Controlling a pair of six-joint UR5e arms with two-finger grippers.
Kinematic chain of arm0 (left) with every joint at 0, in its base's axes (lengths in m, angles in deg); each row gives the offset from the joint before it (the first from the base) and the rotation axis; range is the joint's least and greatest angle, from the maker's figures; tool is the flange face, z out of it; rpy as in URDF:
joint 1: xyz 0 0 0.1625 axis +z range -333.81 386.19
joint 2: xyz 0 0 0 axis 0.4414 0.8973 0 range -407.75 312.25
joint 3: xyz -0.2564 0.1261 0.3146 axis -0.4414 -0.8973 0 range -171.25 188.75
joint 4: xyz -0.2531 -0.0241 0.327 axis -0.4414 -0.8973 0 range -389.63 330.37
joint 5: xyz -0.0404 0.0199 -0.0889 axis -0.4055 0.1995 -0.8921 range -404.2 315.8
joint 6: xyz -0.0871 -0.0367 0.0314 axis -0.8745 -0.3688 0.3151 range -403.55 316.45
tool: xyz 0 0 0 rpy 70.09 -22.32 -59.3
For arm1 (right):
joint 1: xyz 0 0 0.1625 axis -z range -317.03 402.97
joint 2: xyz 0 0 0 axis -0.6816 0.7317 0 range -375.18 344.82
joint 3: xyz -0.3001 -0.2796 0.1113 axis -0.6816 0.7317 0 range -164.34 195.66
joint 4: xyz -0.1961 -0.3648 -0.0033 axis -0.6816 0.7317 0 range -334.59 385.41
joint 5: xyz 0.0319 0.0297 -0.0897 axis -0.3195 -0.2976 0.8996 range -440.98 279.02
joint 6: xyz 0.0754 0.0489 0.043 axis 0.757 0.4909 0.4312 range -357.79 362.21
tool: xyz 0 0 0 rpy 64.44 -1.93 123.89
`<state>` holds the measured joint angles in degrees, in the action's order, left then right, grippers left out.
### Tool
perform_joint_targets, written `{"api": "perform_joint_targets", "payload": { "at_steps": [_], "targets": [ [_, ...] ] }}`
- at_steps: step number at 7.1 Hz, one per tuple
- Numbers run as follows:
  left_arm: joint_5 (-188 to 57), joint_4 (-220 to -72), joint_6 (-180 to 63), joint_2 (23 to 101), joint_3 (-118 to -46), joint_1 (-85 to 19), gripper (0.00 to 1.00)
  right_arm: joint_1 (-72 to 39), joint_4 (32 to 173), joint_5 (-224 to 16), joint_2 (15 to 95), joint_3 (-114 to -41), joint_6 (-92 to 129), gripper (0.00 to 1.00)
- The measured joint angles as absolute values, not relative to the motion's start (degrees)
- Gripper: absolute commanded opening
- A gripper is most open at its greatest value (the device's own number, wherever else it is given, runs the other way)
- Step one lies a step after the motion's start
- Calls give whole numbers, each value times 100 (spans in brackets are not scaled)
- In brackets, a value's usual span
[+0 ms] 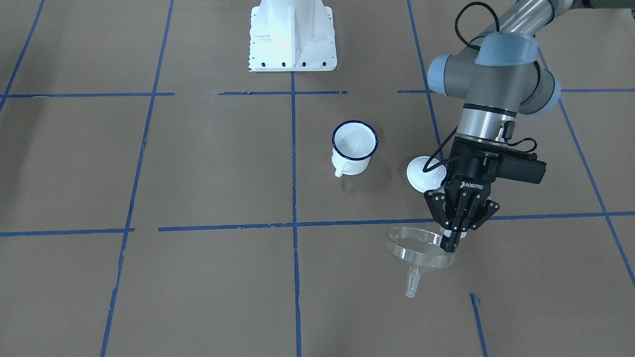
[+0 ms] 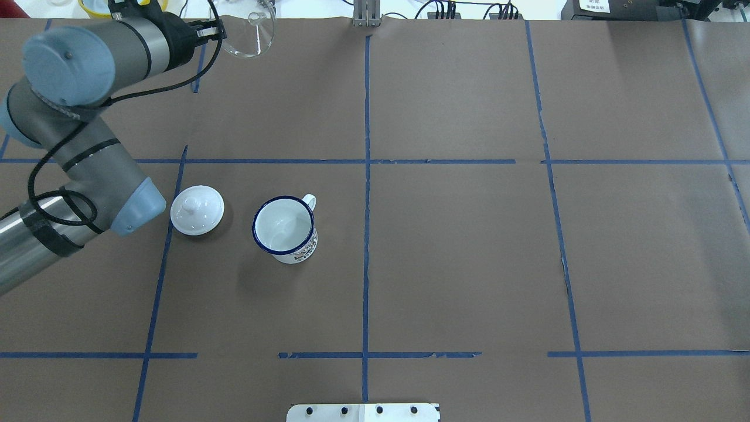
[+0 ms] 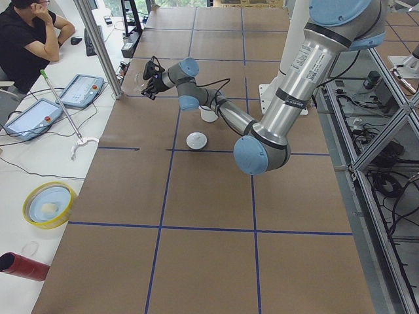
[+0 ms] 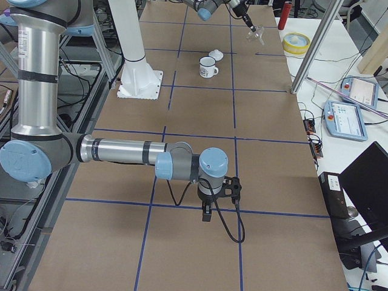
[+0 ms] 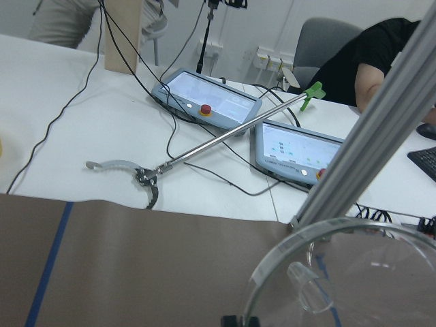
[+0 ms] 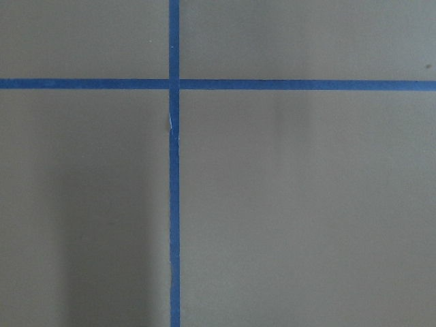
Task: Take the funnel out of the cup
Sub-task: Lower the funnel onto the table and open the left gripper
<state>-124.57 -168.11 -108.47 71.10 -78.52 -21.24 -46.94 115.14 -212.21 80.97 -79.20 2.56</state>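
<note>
Brown paper tabletop (image 2: 469, 264) with a blue tape grid, operators' desk just beyond its far edge. Left gripper (image 1: 450, 243) is clenched on the wide rim of the small clear plastic funnel (image 1: 417, 250), which hangs off the surface with its spout down and tilted, near the far edge and well apart from the white enamel mug with the dark blue rim (image 1: 353, 148). The mug stands upright and looks empty, so extraction looks done and what's left is the put-down. My take: bring the funnel back in from the edge, lower over bare paper, level it so rim or spout touches first, and let go only on contact, since a cone will likely roll or tip if dropped. The pinch is on one thin rim edge, so keep wrist moves slow. White domed lid with a knob (image 1: 421, 173) sits just beside the mug on the left arm's side; stay clear of both when retreating. A slanted aluminium post (image 5: 368, 157), a long reacher tool (image 5: 225, 139) and grey teach pendants (image 5: 204, 102) lie past the edge, so don't overshoot outward. Right gripper (image 4: 207, 212) hangs over the table well away from all this; its jaws stand open.
</note>
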Motion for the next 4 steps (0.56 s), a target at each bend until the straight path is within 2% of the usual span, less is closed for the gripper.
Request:
{"api": "perform_joint_targets", "payload": {
  "at_steps": [2,4],
  "targets": [
    [-10925,-17498,-10873,7050,-7106,-1429,0,-4695,11514,-21221,8097,-7920,256,100],
    [-10463,-17686,-10873,6944,-6888,-1125,0,-4695,11514,-21221,8097,-7921,256,100]
  ]
}}
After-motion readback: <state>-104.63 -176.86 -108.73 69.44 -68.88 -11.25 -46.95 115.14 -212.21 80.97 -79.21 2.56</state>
